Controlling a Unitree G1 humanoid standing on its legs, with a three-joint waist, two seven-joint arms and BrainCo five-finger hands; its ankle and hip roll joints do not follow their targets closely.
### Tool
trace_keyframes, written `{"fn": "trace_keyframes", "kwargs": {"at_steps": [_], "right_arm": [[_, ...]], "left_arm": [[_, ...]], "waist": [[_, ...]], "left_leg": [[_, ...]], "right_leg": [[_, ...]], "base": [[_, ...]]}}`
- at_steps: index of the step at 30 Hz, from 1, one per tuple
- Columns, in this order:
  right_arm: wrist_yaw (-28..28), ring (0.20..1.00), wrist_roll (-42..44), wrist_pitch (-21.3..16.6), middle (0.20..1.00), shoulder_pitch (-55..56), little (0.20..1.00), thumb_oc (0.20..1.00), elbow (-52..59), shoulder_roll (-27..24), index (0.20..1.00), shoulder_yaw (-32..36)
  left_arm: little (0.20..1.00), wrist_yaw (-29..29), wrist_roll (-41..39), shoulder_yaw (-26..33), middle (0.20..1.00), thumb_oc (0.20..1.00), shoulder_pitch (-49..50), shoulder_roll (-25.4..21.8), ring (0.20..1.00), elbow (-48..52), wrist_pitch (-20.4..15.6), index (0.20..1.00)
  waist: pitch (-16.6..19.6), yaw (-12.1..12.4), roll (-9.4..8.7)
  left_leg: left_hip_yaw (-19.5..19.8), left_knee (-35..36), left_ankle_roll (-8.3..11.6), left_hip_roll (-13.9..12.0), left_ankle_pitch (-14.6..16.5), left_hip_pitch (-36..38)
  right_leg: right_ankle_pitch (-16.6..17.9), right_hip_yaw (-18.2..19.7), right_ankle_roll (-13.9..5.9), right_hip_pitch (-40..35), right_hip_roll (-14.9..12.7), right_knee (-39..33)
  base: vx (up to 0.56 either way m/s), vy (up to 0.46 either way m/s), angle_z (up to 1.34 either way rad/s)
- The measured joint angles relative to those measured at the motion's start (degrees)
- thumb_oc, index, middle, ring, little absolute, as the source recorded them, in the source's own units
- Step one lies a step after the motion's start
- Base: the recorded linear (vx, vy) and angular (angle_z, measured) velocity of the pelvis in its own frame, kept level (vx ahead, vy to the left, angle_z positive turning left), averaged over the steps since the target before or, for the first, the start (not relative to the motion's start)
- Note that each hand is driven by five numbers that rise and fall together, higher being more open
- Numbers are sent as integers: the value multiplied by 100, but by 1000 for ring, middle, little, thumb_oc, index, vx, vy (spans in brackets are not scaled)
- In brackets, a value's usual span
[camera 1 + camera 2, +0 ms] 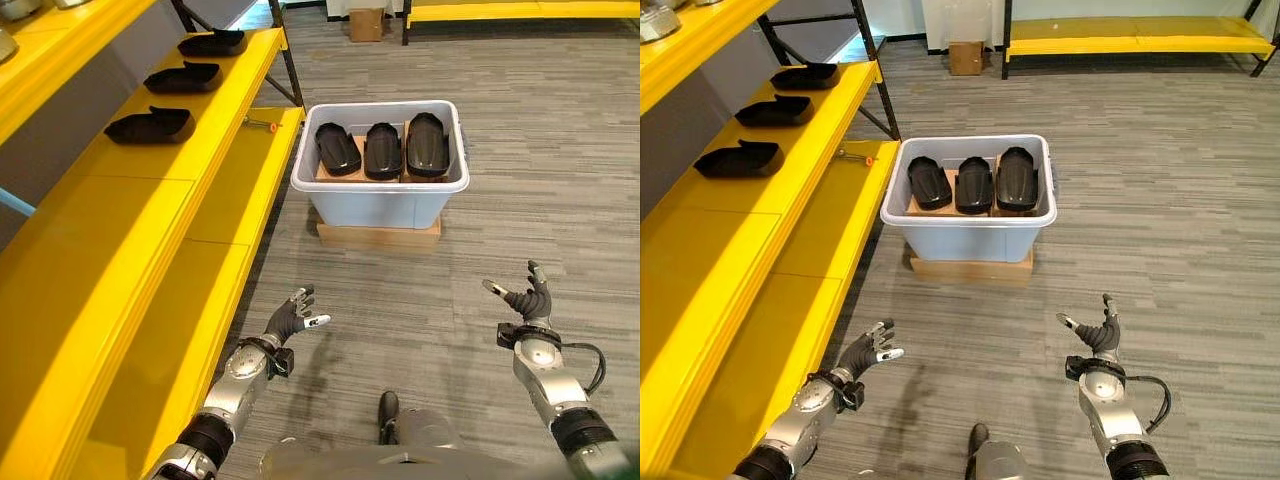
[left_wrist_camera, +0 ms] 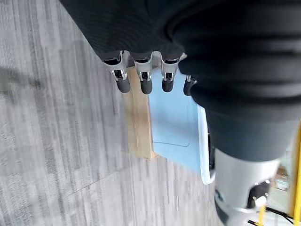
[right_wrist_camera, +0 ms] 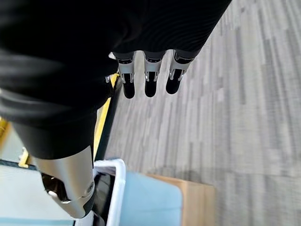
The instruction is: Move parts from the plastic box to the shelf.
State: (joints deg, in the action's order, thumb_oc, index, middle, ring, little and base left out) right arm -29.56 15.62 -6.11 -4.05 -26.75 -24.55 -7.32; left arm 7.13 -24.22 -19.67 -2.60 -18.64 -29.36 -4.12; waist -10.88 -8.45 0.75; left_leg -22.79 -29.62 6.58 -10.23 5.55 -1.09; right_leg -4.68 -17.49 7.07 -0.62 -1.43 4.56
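Both my hands hang empty over the floor, fingers relaxed: left hand [image 1: 293, 318], right hand [image 1: 527, 300]. Three black parts [image 1: 382, 149] lie side by side in the plastic box [image 1: 380, 204]; three more sit on the shelf [image 1: 215, 130]. Risk: parts packed close, so fingers may snag a neighbour or tip the box.

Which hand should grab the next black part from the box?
Probably the left hand. Both it and the right hand are open and empty, short of the plastic box, but the left is on the shelf's side, nearer the leftmost part.
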Motion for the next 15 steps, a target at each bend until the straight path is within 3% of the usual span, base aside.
{"fn": "trace_keyframes", "kwargs": {"at_steps": [1,3,6,7,8,9,10,12,15], "right_arm": [[-11,1000,6,6,1000,10,1000,1000,4,-9,1000,8],[15,1000,1,7,1000,15,1000,1000,93,-16,1000,7],[333,1000,-26,7,1000,5,1000,1000,95,98,1000,-120],[432,1000,-46,7,1000,21,1000,1000,82,101,1000,-287],[546,1000,-63,13,1000,37,1000,1000,-13,135,1000,-696],[723,1000,-65,12,1000,105,1000,1000,-36,163,1000,-818],[815,1000,-58,12,1000,110,1000,1000,-45,151,1000,-825],[923,1000,-51,12,1000,146,1000,1000,-53,117,1000,-808],[980,1000,6,16,1000,247,1000,1000,-50,102,1000,-705]], "left_arm": [[1000,-5,-7,18,1000,1000,12,-10,1000,-4,0,1000],[1000,2,-216,22,1000,1000,5,-45,1000,-22,-1,1000],[1000,146,-956,147,1000,1000,228,45,1000,-92,23,1000],[1000,212,-1018,185,1000,1000,268,44,1000,-164,21,1000],[1000,338,-1006,441,1000,1000,350,37,1000,-396,13,1000],[1000,350,-933,588,1000,1000,393,9,1000,-517,-2,1000],[1000,345,-798,633,1000,1000,393,5,1000,-569,-39,1000],[1000,349,-632,639,1000,1000,373,-15,1000,-603,-121,1000],[1000,438,-652,651,1000,1000,253,-19,1000,-568,-145,1000]], "waist": [[-40,2,-72],[-78,5,-138],[-83,123,-166],[-87,155,-168],[-74,223,-131],[-101,252,-169],[-124,298,-194],[-138,285,-158],[-153,191,-140]], "left_leg": [[-146,579,-124,181,130,11],[-341,1939,-153,321,-7,-5],[-145,3156,-140,110,-671,-139],[33,3353,-48,-18,-865,-271],[491,3534,137,-383,-1129,-381],[528,3408,52,-470,-1137,-375],[571,3311,36,-387,-1130,-322],[588,3115,-26,-168,-1127,-239],[255,2831,-239,142,-1092,-3]], "right_leg": [[-12,21,-21,-130,0,-70],[-25,20,-48,-378,52,-296],[-23,242,-52,-620,194,-430],[-25,397,-59,-683,253,-473],[-69,623,-153,-837,401,-550],[-61,860,-145,-1013,390,-540],[-114,1038,-234,-999,357,-437],[-155,1033,-301,-1112,242,-374],[-259,977,-409,-1187,102,-402]], "base": [[195,123,19],[219,141,7],[352,162,-39],[651,361,-88],[669,478,-102],[521,413,-116],[305,294,-96],[167,217,-57],[235,290,-15]]}}
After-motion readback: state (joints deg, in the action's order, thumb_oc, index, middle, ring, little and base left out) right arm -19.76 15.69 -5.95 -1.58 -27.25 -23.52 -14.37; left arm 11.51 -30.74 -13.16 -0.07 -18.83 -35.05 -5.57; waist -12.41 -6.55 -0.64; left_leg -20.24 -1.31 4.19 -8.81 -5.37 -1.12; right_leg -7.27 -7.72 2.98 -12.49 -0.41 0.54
